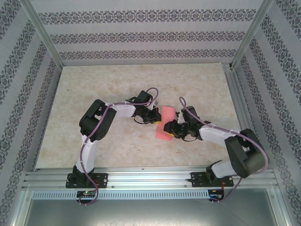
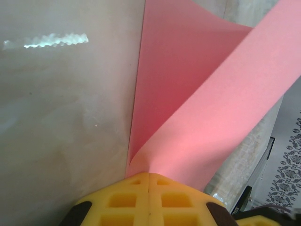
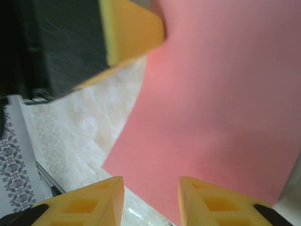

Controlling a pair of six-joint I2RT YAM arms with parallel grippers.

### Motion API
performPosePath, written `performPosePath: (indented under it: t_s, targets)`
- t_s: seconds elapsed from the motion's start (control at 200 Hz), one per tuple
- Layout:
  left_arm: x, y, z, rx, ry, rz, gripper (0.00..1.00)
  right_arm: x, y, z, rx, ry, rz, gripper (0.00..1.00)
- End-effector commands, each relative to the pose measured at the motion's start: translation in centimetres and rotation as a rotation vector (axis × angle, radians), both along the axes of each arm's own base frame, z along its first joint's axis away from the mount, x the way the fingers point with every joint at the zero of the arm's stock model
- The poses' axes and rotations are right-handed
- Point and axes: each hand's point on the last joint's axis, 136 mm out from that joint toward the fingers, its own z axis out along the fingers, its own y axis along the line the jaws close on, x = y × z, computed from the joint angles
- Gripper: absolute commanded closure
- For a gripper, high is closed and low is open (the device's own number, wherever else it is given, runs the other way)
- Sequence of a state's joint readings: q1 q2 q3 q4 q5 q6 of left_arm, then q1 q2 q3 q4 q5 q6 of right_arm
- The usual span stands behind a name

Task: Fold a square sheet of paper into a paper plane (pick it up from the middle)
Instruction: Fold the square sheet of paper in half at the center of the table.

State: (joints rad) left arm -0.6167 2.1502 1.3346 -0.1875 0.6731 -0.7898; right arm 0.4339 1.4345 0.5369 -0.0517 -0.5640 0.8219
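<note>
Left pincer (image 2: 149,176) pinching pink paper sheet (image 2: 188,94) at its edge, 1 flap curling up ahead. Right pincer (image 3: 151,190) gaping narrowly, sheet lying just beyond its tips. Paper seeming light, floppy, tearable; gripping mid-edge looking safest.

From above, the left gripper (image 1: 157,118) and right gripper (image 1: 171,128) hide parts of the square sheet of paper (image 1: 167,113) from me; wrist views crop its edges.

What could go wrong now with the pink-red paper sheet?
The left gripper pinches the thin pink-red square sheet of paper at one small spot, and the sheet curls up: a pull might tear it. The right gripper, jaws apart at the sheet's edge, might crumple it when closing.
</note>
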Motion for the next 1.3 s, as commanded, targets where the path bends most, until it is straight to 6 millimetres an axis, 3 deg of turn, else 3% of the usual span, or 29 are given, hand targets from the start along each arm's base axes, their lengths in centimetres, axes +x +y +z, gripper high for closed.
performPosePath:
  t_s: [0.0, 0.08, 0.19, 0.415, 0.515, 0.659, 0.834, 0.899, 0.994, 1.159, 1.294]
  targets:
    - [-1.3, 0.1, -2.3, 0.058, 0.042, -0.029, 0.96, -1.2, -0.8, -2.3, -0.043, 0.061, -0.012, 0.64]
    - [-1.3, 0.1, -2.2, 0.061, 0.041, -0.029, 0.96, -1.9, -1.6, -3.8, -0.078, 0.097, -0.02, 0.64]
    - [-1.3, 0.1, -2.3, 0.061, 0.043, -0.03, 0.96, -2.5, -1.6, -4.3, -0.079, 0.12, -0.01, 0.65]
    - [-1.4, 0.2, -2.4, 0.065, 0.044, -0.033, 0.96, -1.3, -0.9, 0.1, -0.018, 0.011, -0.007, 0.64]
    - [-1.4, 0.1, -2.4, 0.064, 0.045, -0.036, 0.96, -1.5, -0.7, 0.7, 0.006, 0.0, -0.005, 0.64]
    - [-1.4, 0.1, -2.4, 0.064, 0.043, -0.036, 0.96, -2.1, -0.5, -0.9, 0.017, 0.041, -0.005, 0.64]
    - [-1.4, 0.1, -2.5, 0.065, 0.047, -0.039, 0.96, -3.6, -1.5, -4.5, -0.047, 0.139, -0.009, 0.65]
    - [-1.5, 0.1, -2.6, 0.067, 0.05, -0.039, 0.96, -3.8, -1.6, -4.6, -0.055, 0.147, -0.006, 0.66]
    - [-1.5, 0.1, -2.6, 0.068, 0.052, -0.041, 0.96, -2.9, -1.5, -3.0, -0.061, 0.103, -0.002, 0.65]
    - [-1.5, 0.1, -2.6, 0.073, 0.051, -0.043, 0.96, 1.1, -2.3, 1.8, -0.084, -0.037, -0.04, 0.66]
    - [-1.5, 0.1, -2.6, 0.074, 0.049, -0.043, 0.96, 3.7, -2.9, 2.7, -0.089, -0.072, -0.059, 0.66]
